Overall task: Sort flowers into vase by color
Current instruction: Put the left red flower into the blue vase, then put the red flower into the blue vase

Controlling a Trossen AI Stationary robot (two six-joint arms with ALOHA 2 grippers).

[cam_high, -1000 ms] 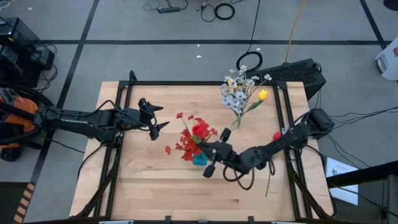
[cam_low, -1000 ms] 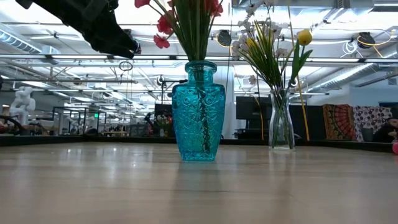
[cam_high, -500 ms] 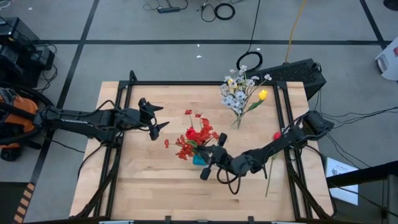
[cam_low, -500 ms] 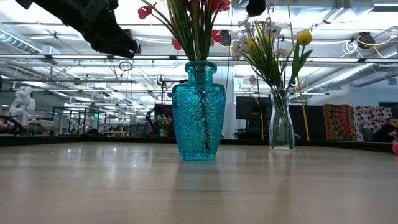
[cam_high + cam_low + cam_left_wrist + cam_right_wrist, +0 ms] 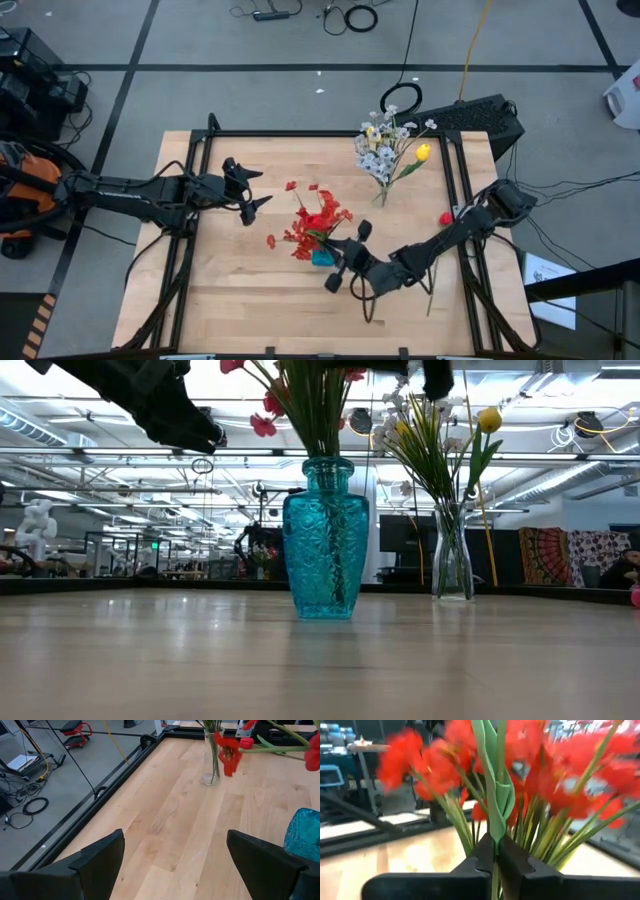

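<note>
The right tool (image 5: 341,262), nearer than the waiting, wide-open left tool (image 5: 250,190), is clamped on a green flower stem (image 5: 494,795) rising upright from its fingers, just beside the red blossoms (image 5: 315,222) in the turquoise cut-glass vase (image 5: 326,540) mid-tabletop (image 5: 250,290).
</note>
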